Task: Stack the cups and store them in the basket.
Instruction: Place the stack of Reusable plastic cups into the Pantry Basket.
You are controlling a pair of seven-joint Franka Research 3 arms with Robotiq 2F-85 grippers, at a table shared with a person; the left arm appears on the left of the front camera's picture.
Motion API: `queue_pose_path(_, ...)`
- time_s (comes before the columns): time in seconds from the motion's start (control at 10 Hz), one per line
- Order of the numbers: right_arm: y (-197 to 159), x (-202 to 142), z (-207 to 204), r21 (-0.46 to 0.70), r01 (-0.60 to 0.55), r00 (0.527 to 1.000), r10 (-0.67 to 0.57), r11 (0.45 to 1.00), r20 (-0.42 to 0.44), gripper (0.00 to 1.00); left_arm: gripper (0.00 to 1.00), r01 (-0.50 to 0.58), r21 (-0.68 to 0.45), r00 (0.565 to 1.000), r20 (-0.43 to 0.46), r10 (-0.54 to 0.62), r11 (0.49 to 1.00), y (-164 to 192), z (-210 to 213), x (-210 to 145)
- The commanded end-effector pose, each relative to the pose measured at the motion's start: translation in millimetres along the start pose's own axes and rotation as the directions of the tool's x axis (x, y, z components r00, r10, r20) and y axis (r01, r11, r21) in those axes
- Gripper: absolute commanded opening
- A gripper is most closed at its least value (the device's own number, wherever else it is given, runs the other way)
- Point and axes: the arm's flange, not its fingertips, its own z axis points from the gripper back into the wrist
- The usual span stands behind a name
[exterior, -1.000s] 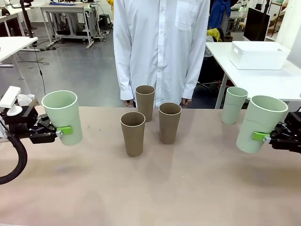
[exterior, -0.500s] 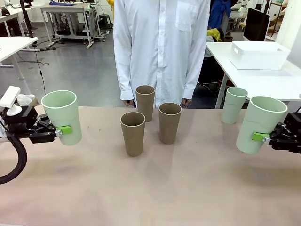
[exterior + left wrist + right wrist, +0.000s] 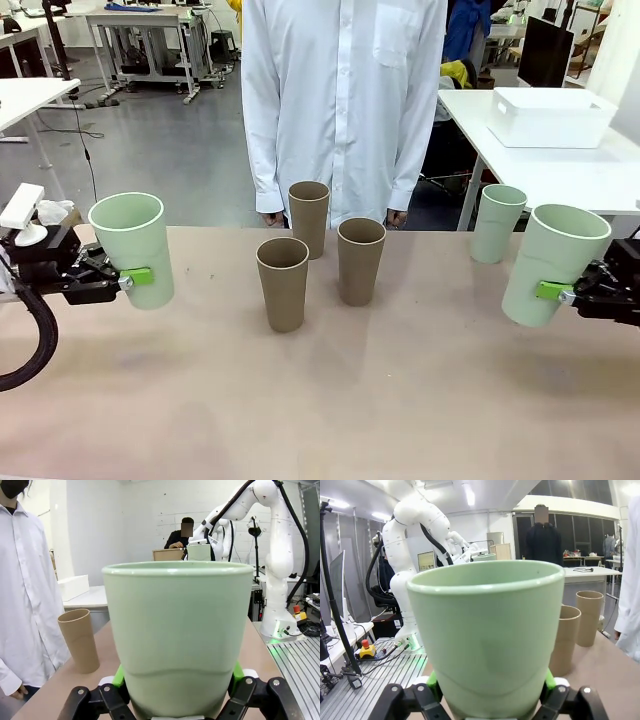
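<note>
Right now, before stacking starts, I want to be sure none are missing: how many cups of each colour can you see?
Mint green cups: 3, two of them held in the jaws
Brown cups: 3
Total: 6

Front view: the right gripper [image 3: 556,291] is running off the right edge. The left mint cup [image 3: 132,245] is hiding the far finger of the left gripper [image 3: 140,276]. From the right wrist, the right mint cup [image 3: 487,635] is covering part of a taupe cup [image 3: 567,640], its own base dropping below the bottom edge.
</note>
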Motion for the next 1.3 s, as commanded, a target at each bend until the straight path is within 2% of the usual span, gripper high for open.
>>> queue_pose_path(0.0,-1.7,2.2,-1.4,-0.010,-0.006,1.000,0.006,1.000,0.005,0.85,0.85,0.016,-0.003,1.000,0.001,-0.016,1.000,-1.8,-1.6,1.9)
queue_pose_path(1.2,-1.7,2.2,-1.4,-0.010,-0.006,1.000,0.006,1.000,0.005,0.85,0.85,0.016,-0.003,1.000,0.001,-0.016,1.000,-1.8,-1.6,1.9)
